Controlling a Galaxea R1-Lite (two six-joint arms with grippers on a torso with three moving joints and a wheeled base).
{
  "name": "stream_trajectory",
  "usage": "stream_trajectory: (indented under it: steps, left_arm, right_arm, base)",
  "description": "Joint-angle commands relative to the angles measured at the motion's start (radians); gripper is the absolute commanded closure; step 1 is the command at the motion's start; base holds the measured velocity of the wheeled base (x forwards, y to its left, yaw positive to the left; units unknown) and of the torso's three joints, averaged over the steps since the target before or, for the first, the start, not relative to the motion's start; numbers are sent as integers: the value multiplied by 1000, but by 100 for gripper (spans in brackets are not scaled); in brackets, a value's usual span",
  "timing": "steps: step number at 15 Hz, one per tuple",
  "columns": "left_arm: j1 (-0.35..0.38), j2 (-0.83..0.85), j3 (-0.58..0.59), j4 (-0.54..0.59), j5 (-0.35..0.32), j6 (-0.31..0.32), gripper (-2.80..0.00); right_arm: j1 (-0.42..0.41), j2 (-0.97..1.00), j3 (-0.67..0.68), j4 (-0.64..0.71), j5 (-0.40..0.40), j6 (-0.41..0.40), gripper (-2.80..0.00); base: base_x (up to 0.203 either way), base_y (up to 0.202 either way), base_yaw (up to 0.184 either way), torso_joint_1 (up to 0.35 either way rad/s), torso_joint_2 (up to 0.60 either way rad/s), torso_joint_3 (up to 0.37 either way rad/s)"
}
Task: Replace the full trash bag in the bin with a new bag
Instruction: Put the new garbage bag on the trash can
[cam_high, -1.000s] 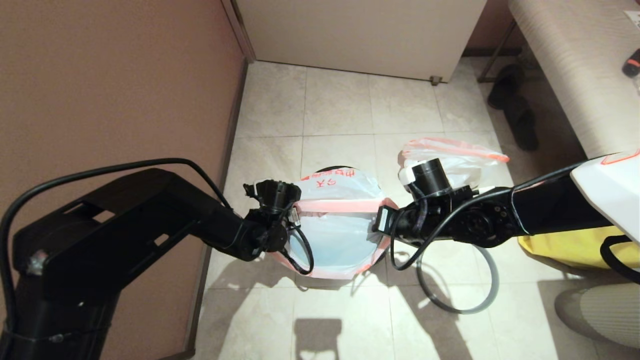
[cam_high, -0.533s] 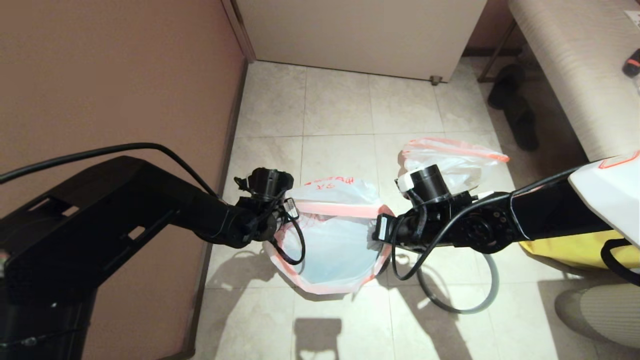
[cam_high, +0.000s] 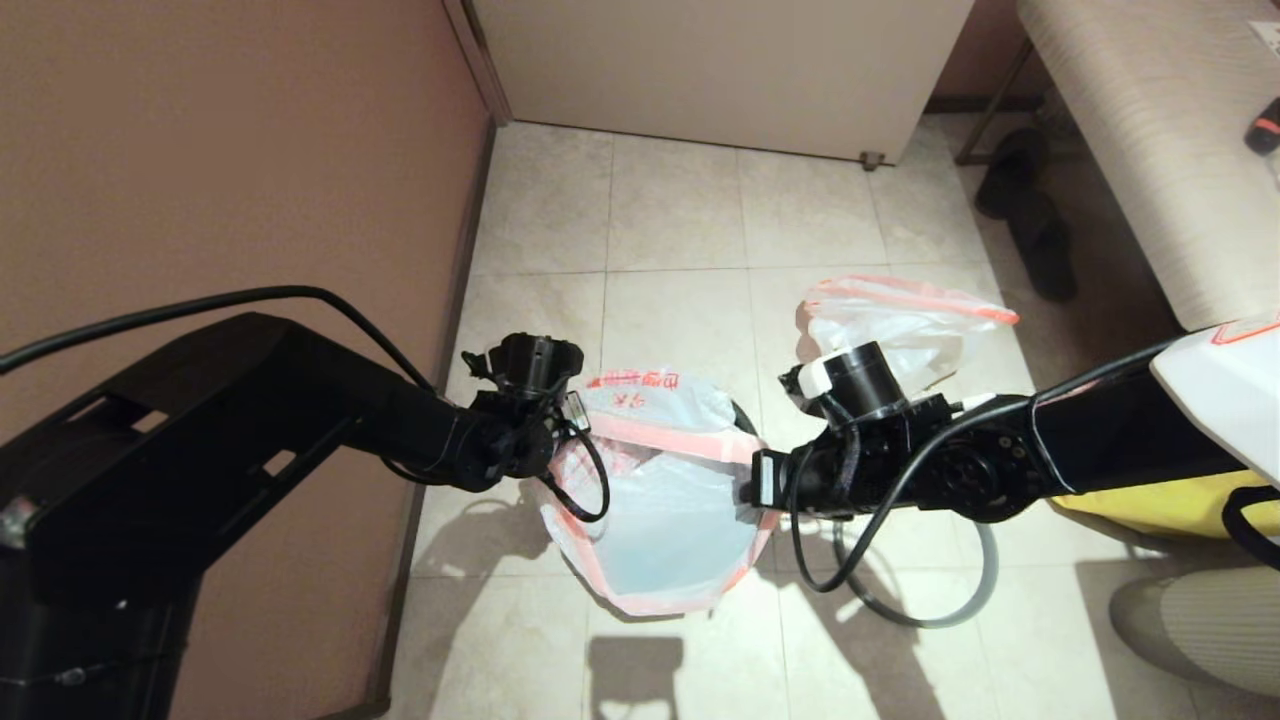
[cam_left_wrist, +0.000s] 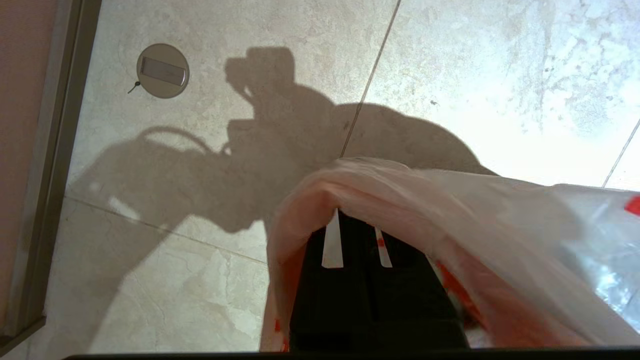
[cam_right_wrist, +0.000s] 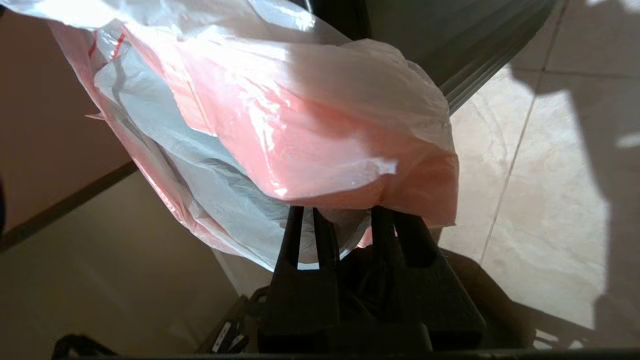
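The new bag (cam_high: 660, 500), translucent white with red print and a pink edge band, hangs open between my two grippers. My left gripper (cam_high: 562, 452) is shut on its left edge, where the pink band (cam_left_wrist: 400, 195) drapes over the fingertips. My right gripper (cam_high: 752, 482) is shut on the right edge, its tips buried under the folded band (cam_right_wrist: 310, 125). The black bin (cam_high: 742, 418) shows only as a dark sliver behind the bag. On the floor behind my right arm lies the full trash bag (cam_high: 900, 320), bunched with an orange-red top.
The grey rim ring (cam_high: 930, 600) lies on the tiles under my right arm. A yellow fabric bag (cam_high: 1140, 500) sits at the right, dark slippers (cam_high: 1030, 215) by the bed frame at the back right. A brown wall runs along the left, with a round floor plate (cam_left_wrist: 162, 70) near it.
Both grippers have carried the bag toward me. Its mouth now hangs wider open and tilted, and the far edge has come off the bin's back rim.
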Motion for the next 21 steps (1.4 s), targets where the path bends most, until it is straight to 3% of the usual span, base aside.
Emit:
stream_trajectory:
  steps: [1,5,9,11,15,19,21]
  left_arm:
    - [-6,12,1,1,4,-2,0]
    - [-9,2,1,29,2,-2,0]
    - [-14,8,2,26,1,-3,0]
    - [-12,9,3,24,1,-3,0]
    - [-14,4,3,26,1,-3,0]
    - [-62,-60,43,47,6,6,0]
    - [-66,-50,28,116,8,4,0]
  right_arm:
    - [-5,4,-7,-4,5,24,0]
    - [-9,68,-21,-38,36,101,0]
    - [-54,192,-30,-250,40,206,0]
    - [-70,213,-34,-267,39,210,0]
    - [-130,298,-33,-464,28,198,0]
    - [-147,299,-50,-517,-77,197,0]
    - [-147,300,-65,-514,-98,196,0]
  base:
    - [0,0,0,0,0,0]
    - [0,0,0,0,0,0]
    - [0,0,0,0,0,0]
    - [0,0,0,0,0,0]
    - [0,0,0,0,0,0]
    - [0,0,0,0,0,0]
    - [0,0,0,0,0,0]
